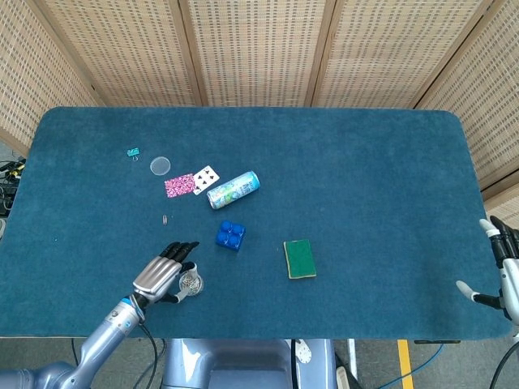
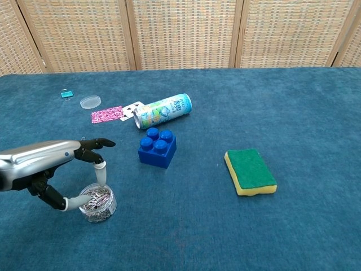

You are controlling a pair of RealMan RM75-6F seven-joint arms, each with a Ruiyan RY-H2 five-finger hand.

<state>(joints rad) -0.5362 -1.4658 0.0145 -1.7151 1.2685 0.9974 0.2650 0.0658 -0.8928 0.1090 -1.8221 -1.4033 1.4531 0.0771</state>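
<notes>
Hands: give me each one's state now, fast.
Left hand: pinches the small clear tub of paper clips.
Right hand: open, holds nothing, at the table edge.
</notes>
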